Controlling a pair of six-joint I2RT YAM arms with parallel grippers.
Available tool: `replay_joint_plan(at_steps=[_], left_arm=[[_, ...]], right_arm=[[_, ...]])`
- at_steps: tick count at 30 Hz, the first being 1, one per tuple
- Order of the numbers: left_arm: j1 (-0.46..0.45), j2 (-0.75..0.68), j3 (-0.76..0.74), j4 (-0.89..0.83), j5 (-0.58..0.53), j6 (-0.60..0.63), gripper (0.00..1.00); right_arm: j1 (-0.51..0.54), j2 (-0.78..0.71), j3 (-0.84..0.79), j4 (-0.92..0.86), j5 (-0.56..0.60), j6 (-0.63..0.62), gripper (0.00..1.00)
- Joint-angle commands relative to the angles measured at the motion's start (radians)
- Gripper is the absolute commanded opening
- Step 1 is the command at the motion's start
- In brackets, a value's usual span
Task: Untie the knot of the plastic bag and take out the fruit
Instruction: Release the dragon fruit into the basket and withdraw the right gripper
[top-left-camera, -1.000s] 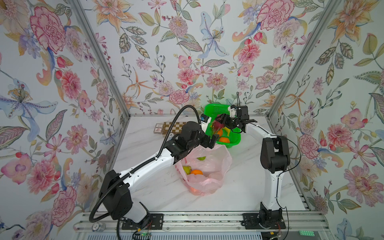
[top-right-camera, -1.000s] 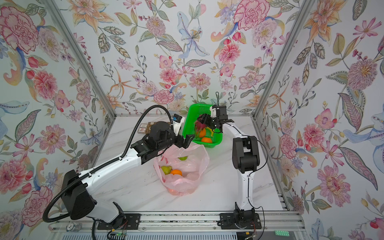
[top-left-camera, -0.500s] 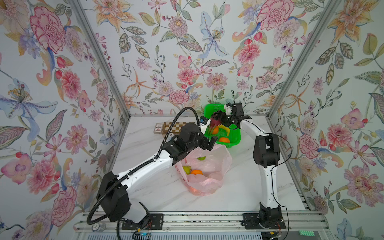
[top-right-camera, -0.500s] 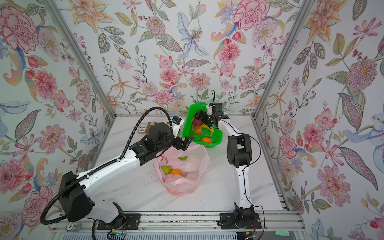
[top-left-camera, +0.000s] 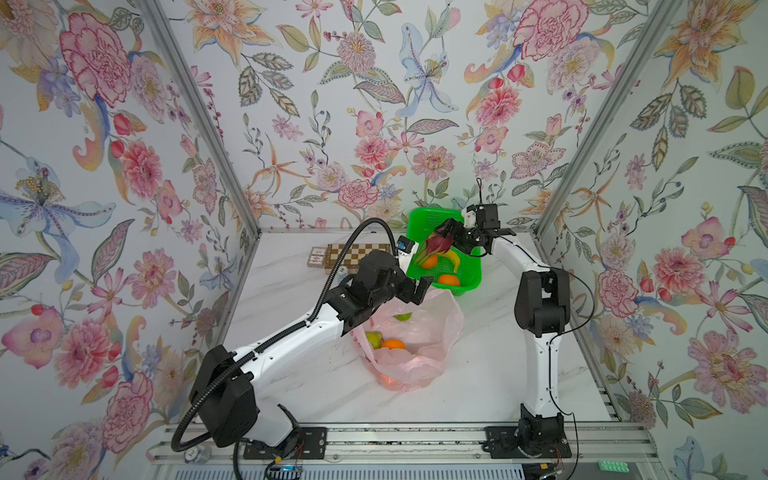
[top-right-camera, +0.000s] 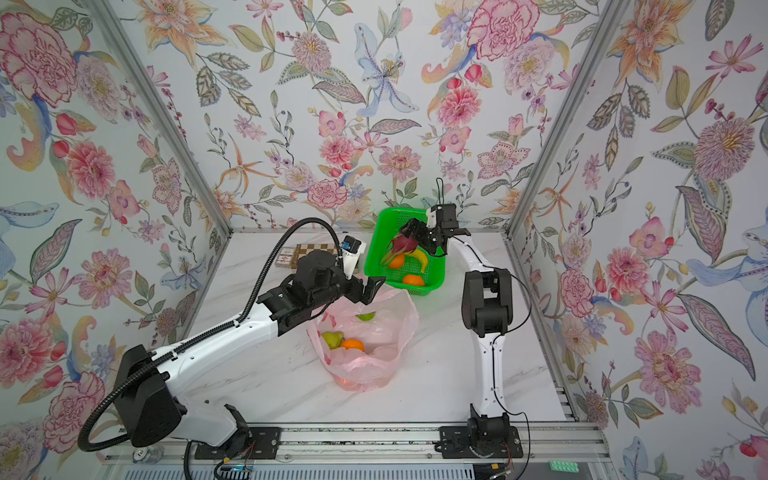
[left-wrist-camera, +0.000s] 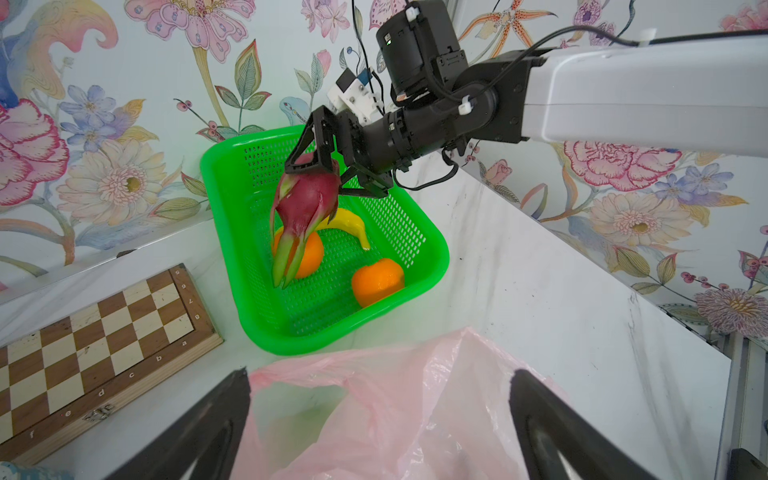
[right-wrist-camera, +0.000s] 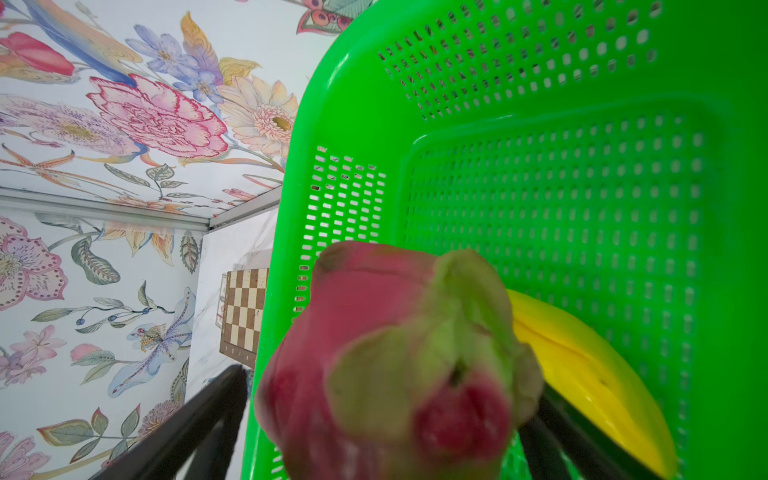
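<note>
Left wrist view gives me the clearest look. My right pincer (left-wrist-camera: 332, 178) hangs over the bright green perforated plastic basket (left-wrist-camera: 226, 208) with its jaws spread wide. The magenta dragon fruit with green-tipped scales (left-wrist-camera: 305, 199) points nose-down, its stem end between the fingertips. In the right wrist view that fruit (right-wrist-camera: 374, 361) is smeared with blur and I see a gap between it and one finger, so I read the jaws as parted and not clamping it. Whether the other finger touches it I cannot tell. Below the dragon fruit, inside the basket, lie a round orange (left-wrist-camera: 309, 253), a second orange (left-wrist-camera: 378, 280) near a corner, and a curved yellow banana (left-wrist-camera: 353, 224). My left pincer (left-wrist-camera: 380, 374) is spread wide too and grips nothing, with its two black fingers either side of the rim of the thin translucent pale-pink plastic bag (left-wrist-camera: 415, 424). In both top views the bag (top-left-camera: 419, 332) sits at the centre of the frame on the white marble counter (top-left-camera: 490, 365), just below the basket, its mouth gaping. Inside it I see a green round fruit (top-left-camera: 402, 316), a yellow-green pear-like fruit (top-left-camera: 374, 338) and a small orange (top-left-camera: 392, 344) touching the pear-like one. A wooden chessboard (top-left-camera: 357, 253) lies left of the basket.
</note>
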Motion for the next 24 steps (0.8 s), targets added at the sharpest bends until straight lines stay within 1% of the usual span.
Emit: replay_joint_plan(at_steps=[1,4,8,11,16,20,24], left_arm=[[0.009,-0.046,-0.028,0.008,0.001,0.016,0.99],[0.009,-0.058,-0.033,-0.01,0.017,0.015,0.97],[0.009,-0.057,-0.039,-0.032,0.066,-0.011,0.88],[0.008,-0.056,-0.057,-0.042,0.116,-0.049,0.82],[0.007,-0.097,-0.126,-0.041,0.145,-0.09,0.72],[0.006,-0.159,-0.199,-0.042,0.191,-0.088,0.65],[-0.001,-0.21,-0.26,-0.096,0.228,-0.069,0.58]], right_arm=[[-0.009,-0.113,-0.032,-0.02,0.028,-0.016,0.99],[-0.014,-0.194,-0.086,-0.022,0.04,-0.031,0.99],[-0.014,-0.335,-0.167,-0.024,0.045,-0.05,0.99],[-0.013,-0.463,-0.252,-0.023,0.036,-0.066,0.99],[0.004,-0.701,-0.448,-0.021,0.015,-0.086,0.99],[0.05,-0.89,-0.62,-0.02,0.008,-0.084,0.99],[0.135,-1.031,-0.766,-0.04,-0.01,-0.07,0.98]])
